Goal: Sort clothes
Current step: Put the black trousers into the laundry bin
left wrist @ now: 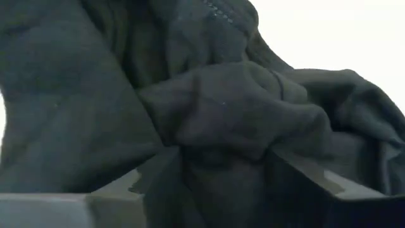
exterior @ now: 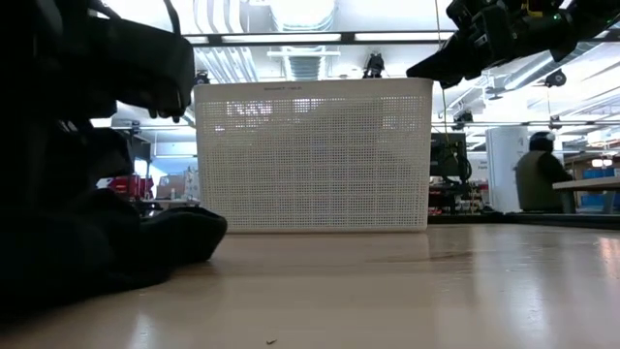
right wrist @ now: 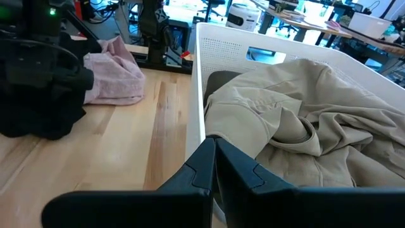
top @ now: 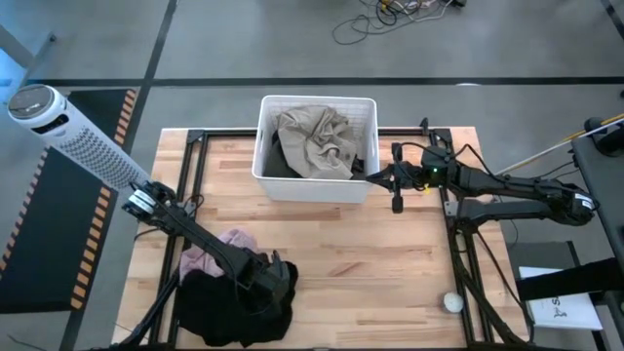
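A black shirt [top: 234, 302] lies in a heap at the table's [top: 390, 253] front left corner, touching a pink shirt [top: 219, 249]. The left gripper [top: 273, 278] reaches down into the heap, its fingers [left wrist: 126, 190] closing around black cloth. The right gripper [top: 375, 177] hangs at the basket's [top: 317, 185] right rim, fingers pressed together, holding nothing. A tan shirt [top: 317, 136] fills the basket.
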Controlling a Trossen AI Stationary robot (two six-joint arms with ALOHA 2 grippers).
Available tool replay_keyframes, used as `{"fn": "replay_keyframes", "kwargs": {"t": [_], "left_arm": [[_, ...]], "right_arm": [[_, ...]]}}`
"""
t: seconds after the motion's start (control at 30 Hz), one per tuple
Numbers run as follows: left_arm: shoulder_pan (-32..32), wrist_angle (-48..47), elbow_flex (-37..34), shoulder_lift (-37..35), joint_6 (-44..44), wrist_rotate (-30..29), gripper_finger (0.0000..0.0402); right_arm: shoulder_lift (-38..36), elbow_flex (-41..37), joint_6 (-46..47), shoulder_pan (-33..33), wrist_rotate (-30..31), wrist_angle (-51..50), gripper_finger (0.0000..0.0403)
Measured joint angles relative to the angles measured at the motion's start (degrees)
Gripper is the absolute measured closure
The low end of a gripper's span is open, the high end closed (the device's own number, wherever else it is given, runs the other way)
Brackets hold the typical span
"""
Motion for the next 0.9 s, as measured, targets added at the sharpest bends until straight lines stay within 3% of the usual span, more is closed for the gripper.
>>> {"fn": "replay_keyframes", "kwargs": {"t": [0.1, 0.2, 0.27, 0.5, 0.9], "left_arm": [[0.23, -1.24, -0.04, 0.07, 3.08, -1.42, 0.0255], [1.32, -5.48, 0.04, -0.01, 8.61, -3.65, 0.035], [2.72, -9.5, 0.01, -0.17, 9.96, -6.29, 0.0384], [7.57, -14.57, 0.26, -5.71, 11.65, -10.41, 0.0396], [11.65, -19.89, 16.99, -24.14, 20.99, -33.67, 0.04]], "right_arm": [[0.0, 0.0, -0.02, 0.0, -0.01, 0.0, 0.0403], [0.0, 0.0, -0.32, -0.02, 0.03, 0.29, 0.0403], [0.0, 0.0, -0.48, -0.02, 0.05, 0.48, 0.0403], [0.0, 0.0, -0.5, -0.01, 0.06, 0.81, 0.0403], [0.0, -0.02, -0.84, 0.0, 0.09, 1.01, 0.0403]]}}
